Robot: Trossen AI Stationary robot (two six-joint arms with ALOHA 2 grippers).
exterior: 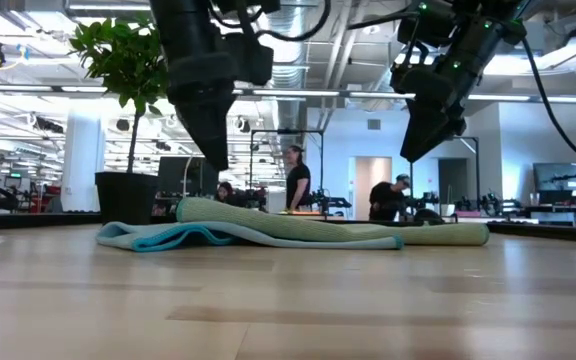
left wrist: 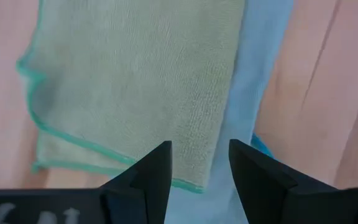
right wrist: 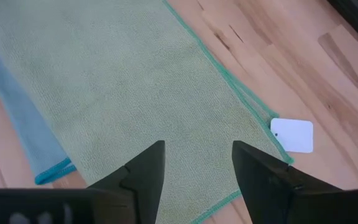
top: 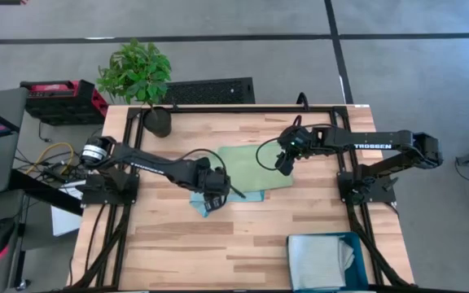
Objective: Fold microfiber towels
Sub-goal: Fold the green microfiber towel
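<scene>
Both sets of jaws stood apart and held nothing. The left gripper (top: 215,194) hung above the near-left edge of the cloth pile, over the seam where green overlapped blue; its wrist view showed the gap between the fingers (left wrist: 149,176) centred on that edge. The right gripper (top: 285,162) hung above the far-right part of the pile, its fingers (right wrist: 143,171) framing the green cloth, with its hemmed corner outside them. This placement at opposite ends of the pile was consistent with a two-point pick of one cloth, judged as preparation for lifting or spreading it.

Task items visible on the open surface (top: 218,244): two.
- One pale green towel (top: 255,168), lying flat on top, with a white tag (right wrist: 292,135) showing at one corner.
- One light blue towel (top: 204,203), lying beneath it and showing past the green edges.

The green towel rested on the blue one, so a grasp at the overlap risked taking both layers. The low view showed the pile lying low on the surface with a soft ridge along its length.

A dark teal bin (top: 357,244) at the near-right corner held light grey cloth (top: 320,259); how many pieces it made up could not be told. One potted plant (top: 141,77) stood at the far-left corner.
</scene>
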